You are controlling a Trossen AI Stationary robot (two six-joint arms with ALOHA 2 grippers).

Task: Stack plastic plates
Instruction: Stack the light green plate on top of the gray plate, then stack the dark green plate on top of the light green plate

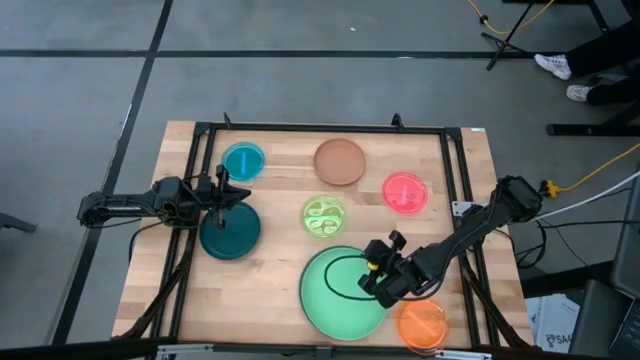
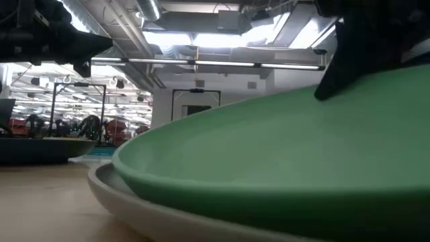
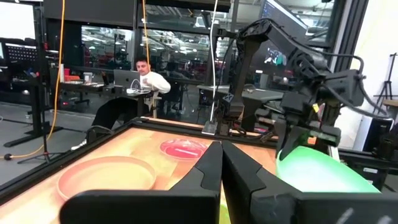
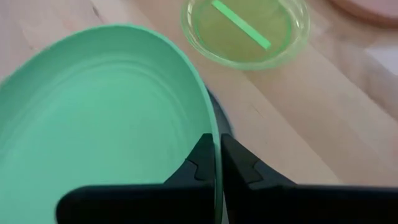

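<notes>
A large mint green plate (image 1: 335, 300) lies near the table's near edge, tilted, with its low side in a grey plate (image 2: 134, 202) beneath it. My right gripper (image 1: 375, 270) is shut on its rim. My left gripper (image 1: 222, 195) is shut and holds nothing. It hovers over the far edge of the dark teal plate (image 1: 235, 238), which lies flat on the left. The cyan plate (image 1: 243, 161), brown plate (image 1: 340, 161), pink plate (image 1: 405, 192), lime plate (image 1: 323, 216) and orange plate (image 1: 423, 325) each lie flat on the wood. My right gripper (image 4: 216, 152) pinches the mint plate's rim (image 4: 210, 118) on the plate's right side, one finger inside the plate and one outside. The fingers come slanting down from the table's right. That side of the plate is raised, and the opposite edge (image 2: 127, 171) rests in the grey plate.
A black frame (image 1: 320, 128) runs round the wooden table top. The orange plate sits close by the right arm, at the near right corner. Bare wood lies between the teal and mint plates. A person (image 3: 146, 78) sits in the room beyond the table.
</notes>
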